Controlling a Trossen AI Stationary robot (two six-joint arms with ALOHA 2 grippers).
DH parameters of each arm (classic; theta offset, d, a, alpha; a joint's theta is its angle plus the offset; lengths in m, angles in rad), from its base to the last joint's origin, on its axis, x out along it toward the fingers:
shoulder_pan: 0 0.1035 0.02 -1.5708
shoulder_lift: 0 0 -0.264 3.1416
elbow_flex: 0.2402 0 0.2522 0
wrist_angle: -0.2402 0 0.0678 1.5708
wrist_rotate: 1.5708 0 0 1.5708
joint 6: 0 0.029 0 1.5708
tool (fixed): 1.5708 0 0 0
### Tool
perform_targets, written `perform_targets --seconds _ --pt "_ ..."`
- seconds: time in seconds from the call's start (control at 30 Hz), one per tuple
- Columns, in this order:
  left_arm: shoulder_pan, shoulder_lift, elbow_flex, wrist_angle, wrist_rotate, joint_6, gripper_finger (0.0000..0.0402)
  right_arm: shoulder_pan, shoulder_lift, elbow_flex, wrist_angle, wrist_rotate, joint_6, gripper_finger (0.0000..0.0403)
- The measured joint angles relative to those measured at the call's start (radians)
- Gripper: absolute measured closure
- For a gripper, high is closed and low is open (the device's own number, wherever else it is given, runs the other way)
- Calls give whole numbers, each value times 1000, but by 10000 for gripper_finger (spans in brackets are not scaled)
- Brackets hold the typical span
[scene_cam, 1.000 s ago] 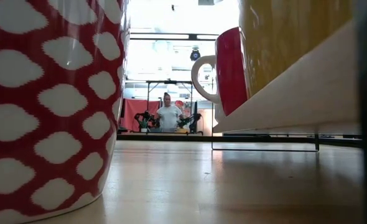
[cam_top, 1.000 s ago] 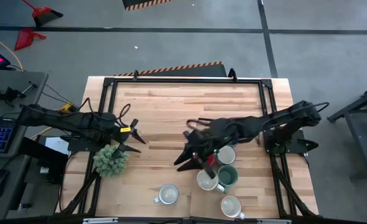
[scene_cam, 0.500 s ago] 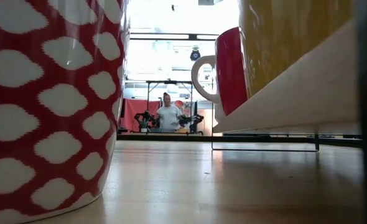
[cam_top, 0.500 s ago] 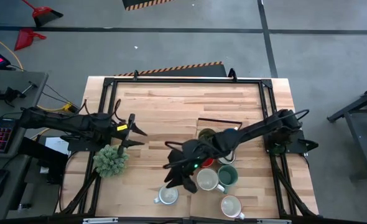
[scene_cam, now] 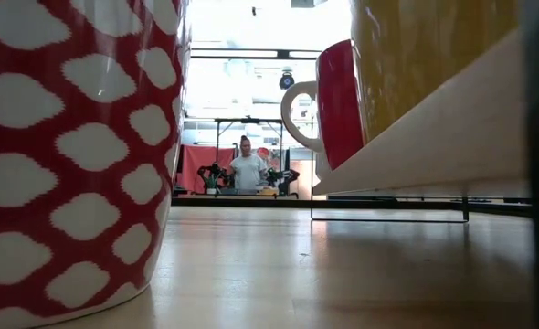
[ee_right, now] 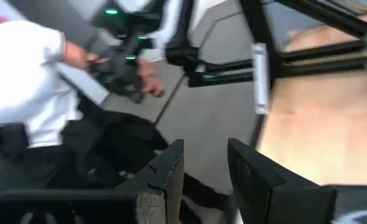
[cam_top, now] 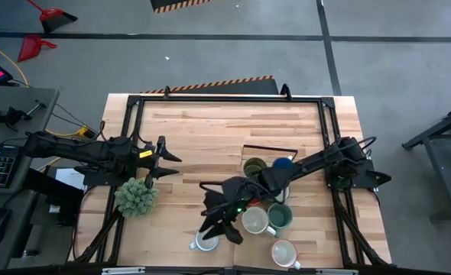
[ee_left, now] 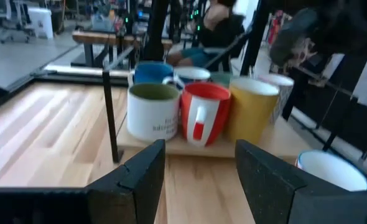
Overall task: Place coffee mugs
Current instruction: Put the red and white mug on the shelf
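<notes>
The tabletop point(cam_top: 210, 130) carries the mugs point(cam_top: 267, 195) clustered by its right near corner. The right hand point(cam_top: 216, 223), parted and empty, hangs over a stray white mug point(cam_top: 204, 243), likely to grab it. The left hand point(cam_top: 164, 160) waits open by the left edge.

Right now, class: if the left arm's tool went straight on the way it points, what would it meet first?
Probably the cluster of mugs on the low wooden board: the left tool, open, faces the cream mug and the red mug at its front. Bare table lies between; depth is uncertain.
</notes>
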Motion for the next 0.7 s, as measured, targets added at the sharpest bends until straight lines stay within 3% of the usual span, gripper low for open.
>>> perform_targets --seconds 0.1,0.33,0.5,0.7 --pt "0 0 0 4 0 16 218 11 -2 67 -104 -22 -6 295" --pt "0 2 0 -43 1 72 218 19 5 357 -585 -22 -14 295" --pt "0 3 0 -44 1 55 218 6 82 506 -735 -40 26 295" --pt "0 3 0 -52 2 54 218 -21 275 665 -824 -234 74 295"
